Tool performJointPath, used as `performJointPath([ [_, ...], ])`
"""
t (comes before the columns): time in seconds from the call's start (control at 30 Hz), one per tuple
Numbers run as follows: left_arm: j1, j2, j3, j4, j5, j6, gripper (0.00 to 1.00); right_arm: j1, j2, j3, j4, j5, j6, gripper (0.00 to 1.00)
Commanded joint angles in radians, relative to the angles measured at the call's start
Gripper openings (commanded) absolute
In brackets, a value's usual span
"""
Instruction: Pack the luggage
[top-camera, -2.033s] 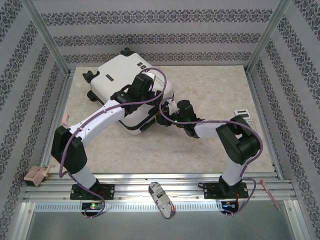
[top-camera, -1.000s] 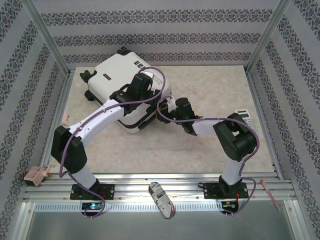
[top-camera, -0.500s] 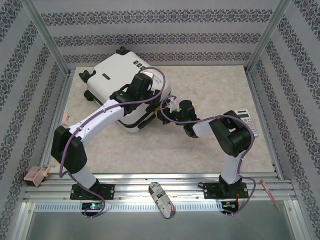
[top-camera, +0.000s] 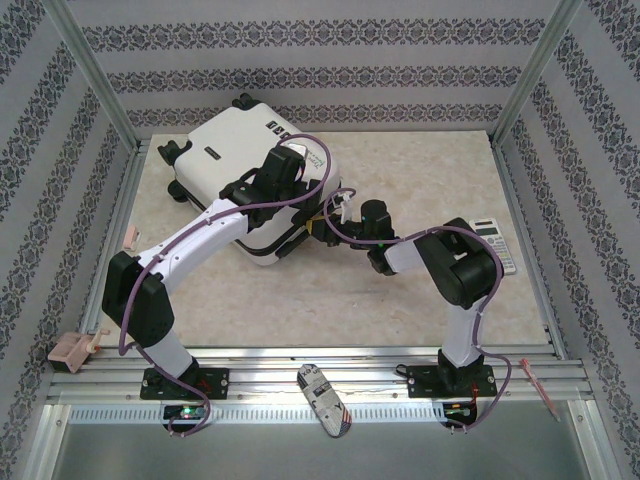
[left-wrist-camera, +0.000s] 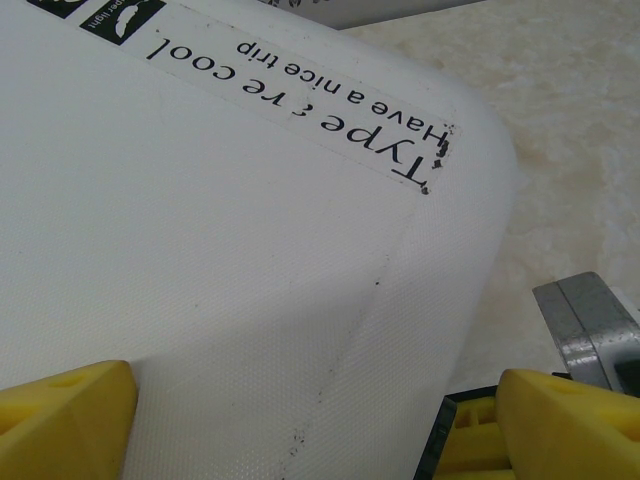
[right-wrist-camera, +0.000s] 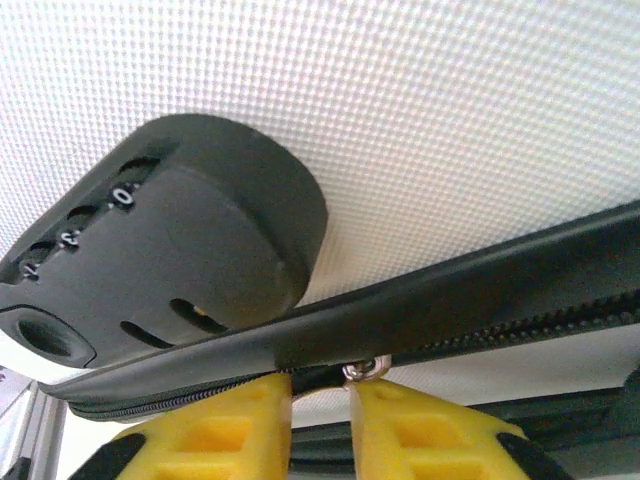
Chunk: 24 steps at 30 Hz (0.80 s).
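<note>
The white luggage lies flat, lid down, at about 11 o'clock on the bench. The left jaws hang over its 3 o'clock corner near the printed label, their yellow fingers spread wide and holding nothing. The right jaws meet the case's 4 o'clock edge under the combination lock, nearly closed with a narrow slit left. The zipper ring sits at the fingertips; whether it is pinched I cannot tell.
</note>
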Motion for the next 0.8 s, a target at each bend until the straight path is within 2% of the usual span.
performJointPath([
  [0.0, -0.009, 0.034, -0.012, -0.129, 0.061, -0.042, 0.92, 0.01, 0.016, 0.04, 0.068, -0.007, 0.034, 0.26],
  [0.37, -0.009, 0.033, -0.011, -0.13, 0.057, -0.041, 0.92, 0.031, 0.036, 0.037, 0.072, 0.032, 0.107, 0.24],
  [0.57, -0.009, 0.027, -0.015, -0.13, 0.054, -0.043, 0.92, 0.036, 0.065, 0.028, 0.144, 0.022, 0.186, 0.13],
  [0.6, -0.009, 0.027, -0.014, -0.13, 0.054, -0.043, 0.92, 0.036, 0.072, 0.027, 0.157, 0.023, 0.208, 0.13],
  [0.67, -0.009, 0.027, -0.016, -0.129, 0.054, -0.043, 0.92, 0.036, 0.086, 0.025, 0.176, 0.045, 0.263, 0.22],
  [0.77, -0.009, 0.027, -0.016, -0.13, 0.056, -0.044, 0.92, 0.036, 0.12, 0.018, 0.247, 0.061, 0.353, 0.23],
])
